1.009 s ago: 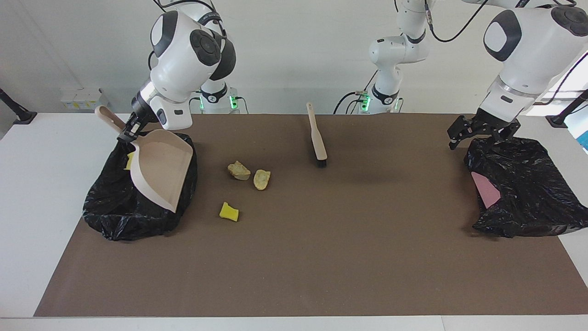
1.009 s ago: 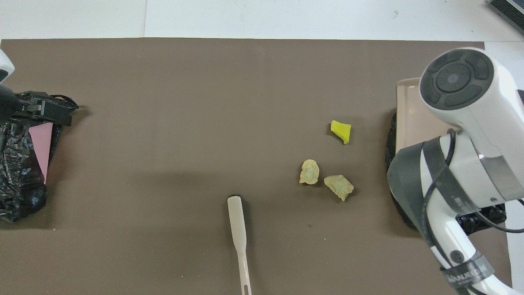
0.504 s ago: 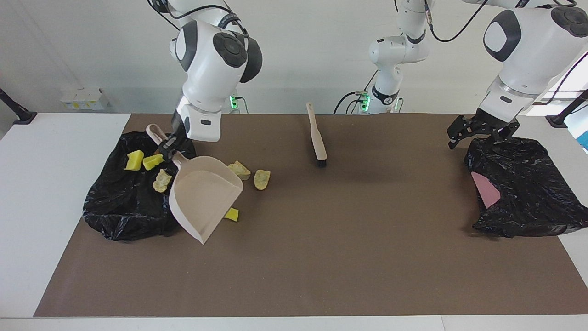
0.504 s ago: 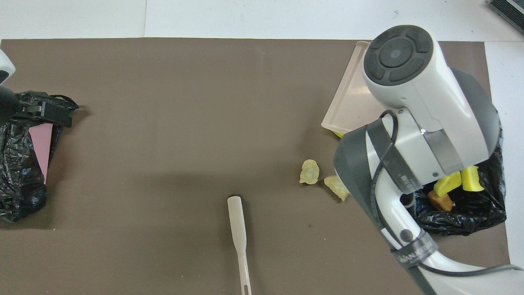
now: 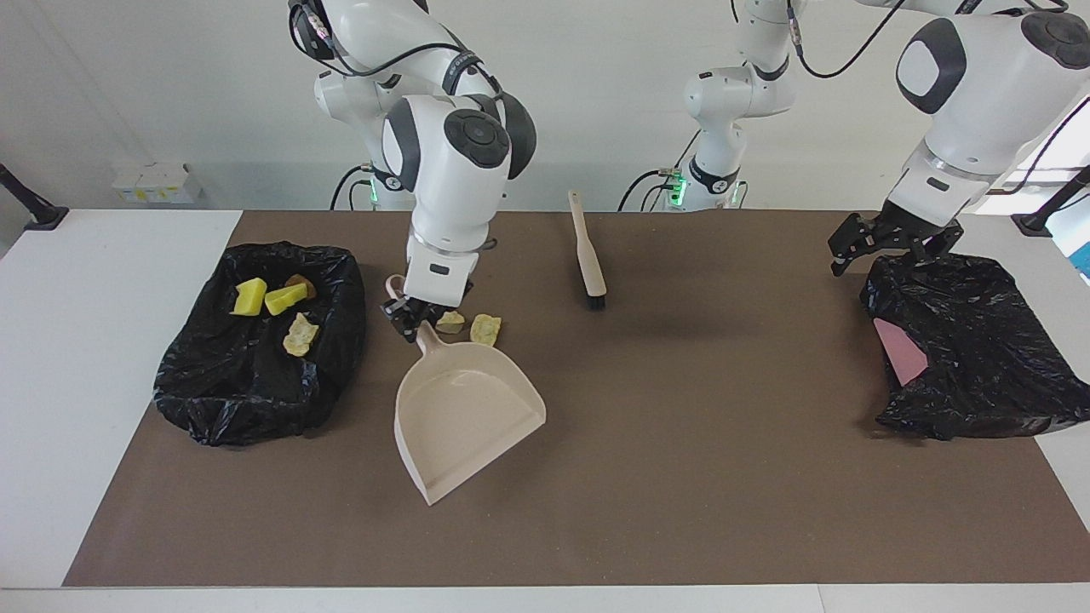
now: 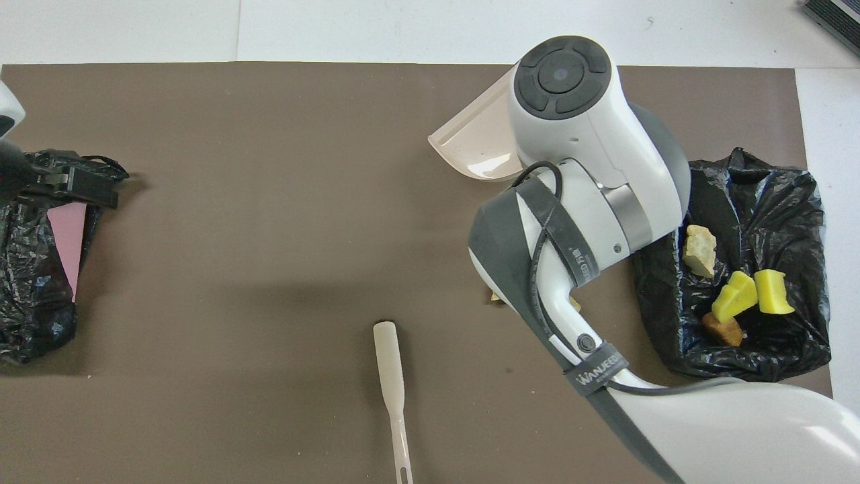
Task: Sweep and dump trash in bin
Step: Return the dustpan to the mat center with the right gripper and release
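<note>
I have the right gripper (image 5: pixel 415 317) clamped on the dustpan (image 5: pixel 464 417) handle, two beige scraps (image 5: pixel 468 325) just beside its fingers and others in the bin (image 5: pixel 255 400) toward its arm's end; my worry is lowering the pan blind onto the hidden yellow bit, while the left gripper (image 5: pixel 886 247) waits over its bag, fingers unreadable

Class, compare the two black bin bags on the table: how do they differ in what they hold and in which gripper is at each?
The bag at the right arm's end holds yellow, beige and brown scraps; the bag at the left arm's end shows only a pink piece. The left gripper hovers at its bag's rim; the right gripper is away from its bag, holding the dustpan. Both are crumpled black plastic.
</note>
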